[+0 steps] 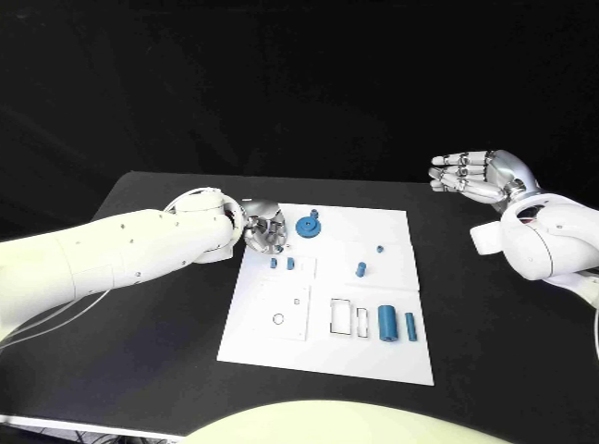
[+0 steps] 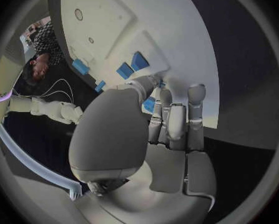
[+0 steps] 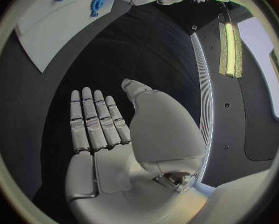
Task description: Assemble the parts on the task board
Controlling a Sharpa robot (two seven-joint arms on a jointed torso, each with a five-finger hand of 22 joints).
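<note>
The white task board (image 1: 329, 347) lies mid-table. A blue gear (image 1: 309, 227) sits near its far left corner. My left hand (image 1: 262, 228) hovers at that corner, fingers curled right beside the gear. In the left wrist view a blue piece (image 2: 149, 104) shows between the thumb and the fingers (image 2: 176, 119); I cannot tell whether they touch it. Two small blue pegs (image 1: 282, 263) stand just nearer than the hand. Two blue cylinders (image 1: 397, 323) lie at the board's near right. My right hand (image 1: 480, 174) is raised right of the board, fingers close together, holding nothing.
Two more small blue pegs (image 1: 371, 259) stand mid-board. Rectangular slots (image 1: 342, 315) and a round hole (image 1: 278, 319) mark the board's near part. Black table (image 1: 153, 314) surrounds the board. The right wrist view shows the board's corner with the gear (image 3: 97, 2).
</note>
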